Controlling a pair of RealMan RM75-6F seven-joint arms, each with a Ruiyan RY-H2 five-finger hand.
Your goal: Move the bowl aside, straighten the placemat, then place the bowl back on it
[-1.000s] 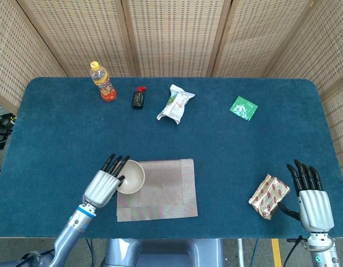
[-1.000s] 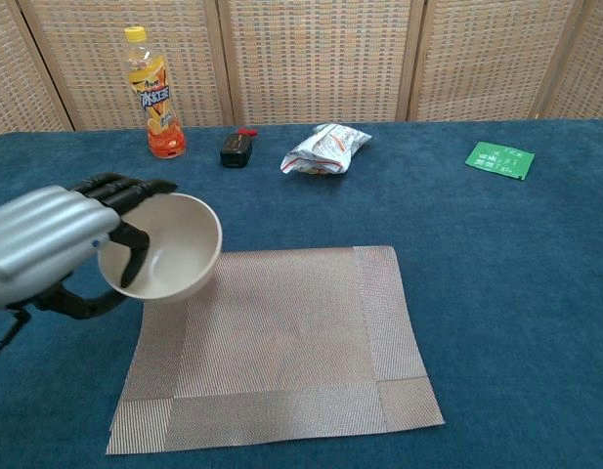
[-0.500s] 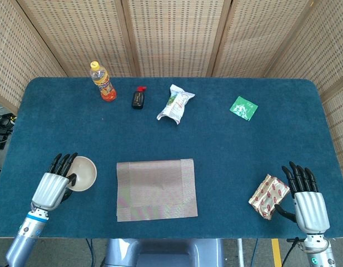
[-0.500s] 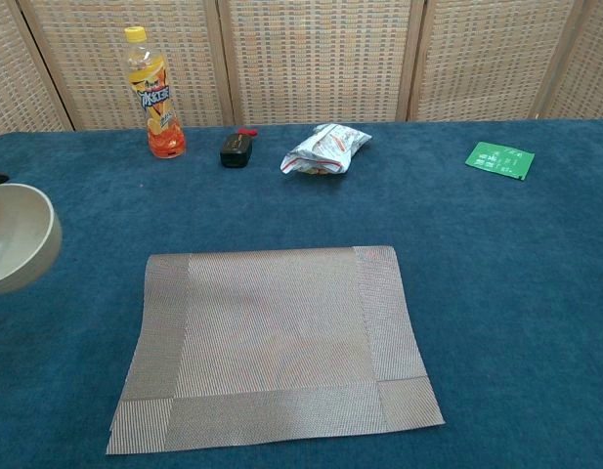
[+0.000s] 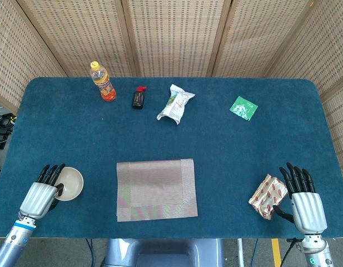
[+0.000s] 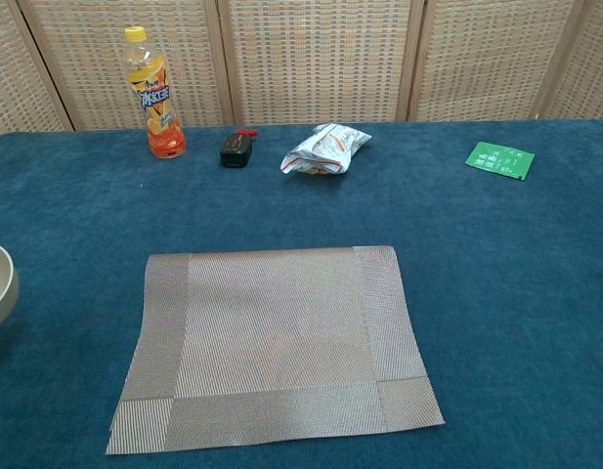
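Note:
A cream bowl (image 5: pixel 70 183) is at the table's front left, well left of the placemat; only its rim (image 6: pixel 0 283) shows at the chest view's left edge. My left hand (image 5: pixel 41 194) grips the bowl's near-left rim, thumb inside it. The woven beige placemat (image 5: pixel 156 189) lies bare at the front centre, slightly skewed, its edges (image 6: pixel 272 347) fanning out toward me. My right hand (image 5: pixel 304 197) hovers at the front right with fingers apart, holding nothing. Neither hand appears in the chest view.
A red and gold snack packet (image 5: pixel 268 196) lies just left of my right hand. Along the far side stand an orange drink bottle (image 5: pixel 103 82), a black device (image 5: pixel 138 99), a white snack bag (image 5: pixel 175 103) and a green packet (image 5: pixel 244 108).
My left hand has carried the bowl off the placemat's left corner and leftward toward the table's front left. The right hand drifted slightly nearer the front edge.

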